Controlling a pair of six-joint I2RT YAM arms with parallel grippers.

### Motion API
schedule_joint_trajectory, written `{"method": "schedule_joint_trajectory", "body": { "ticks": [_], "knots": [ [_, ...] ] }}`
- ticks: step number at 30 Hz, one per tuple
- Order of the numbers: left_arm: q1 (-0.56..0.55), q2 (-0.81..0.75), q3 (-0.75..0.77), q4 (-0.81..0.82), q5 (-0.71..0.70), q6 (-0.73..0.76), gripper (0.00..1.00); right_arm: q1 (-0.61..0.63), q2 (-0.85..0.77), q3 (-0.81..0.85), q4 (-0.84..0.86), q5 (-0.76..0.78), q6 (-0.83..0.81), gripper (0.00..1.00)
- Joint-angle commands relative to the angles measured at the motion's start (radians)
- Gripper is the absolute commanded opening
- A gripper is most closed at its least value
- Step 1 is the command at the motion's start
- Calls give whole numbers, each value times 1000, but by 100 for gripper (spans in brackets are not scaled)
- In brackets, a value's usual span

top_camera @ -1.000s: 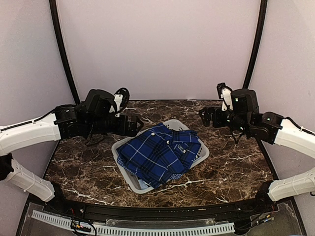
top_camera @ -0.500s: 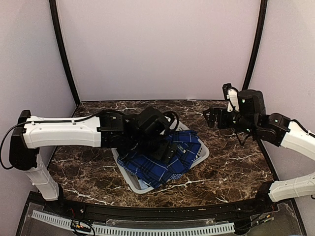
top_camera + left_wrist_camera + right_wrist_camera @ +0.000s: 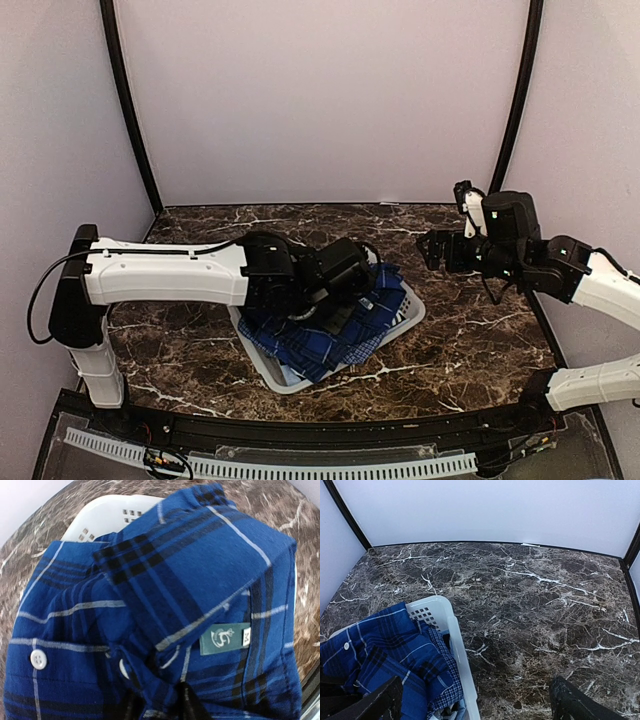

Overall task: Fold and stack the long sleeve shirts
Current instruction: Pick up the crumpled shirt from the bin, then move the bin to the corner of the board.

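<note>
The dark blue plaid long sleeve shirt [image 3: 190, 570] lies crumpled on top in the white lattice basket [image 3: 268, 368], its collar and green label facing the left wrist view. My left gripper [image 3: 160, 707] is down in the basket, shut on a bunched fold of this shirt beside a white button. From above, the left gripper [image 3: 335, 300] covers the middle of the shirt [image 3: 310, 345]. Under the plaid one, a lighter fine-checked shirt [image 3: 445, 692] peeks out at the basket's rim [image 3: 457, 645]. My right gripper [image 3: 432, 250] hovers open over bare table to the basket's right, holding nothing.
The dark marble table [image 3: 545, 605] stretches behind and to the right of the basket. Pale walls and black corner posts [image 3: 125, 110] close in the back and both sides. A white perforated rail [image 3: 300, 465] runs along the near edge.
My left arm has swung from the left side of the table over the basket, lowered onto the plaid shirt and closed its jaws on the cloth. The right arm has drifted slightly right.
</note>
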Motion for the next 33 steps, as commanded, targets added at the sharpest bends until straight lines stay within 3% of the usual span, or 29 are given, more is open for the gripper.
{"method": "schedule_joint_trajectory", "body": {
  "ticks": [1,3,13,22,33],
  "knots": [
    [8,-26,39,-44,-66,17,5,10,-13,0,5,5,5,99],
    [10,-43,50,-35,-83,26,0,10,-20,-3,8,7,4,99],
    [67,-258,54,78,-166,79,0,10,-11,6,23,5,-14,99],
    [202,-371,57,148,-221,150,0,10,14,6,56,-7,-29,99],
    [413,-431,265,307,-360,450,0,10,46,8,84,-19,-49,99]
  ]
}}
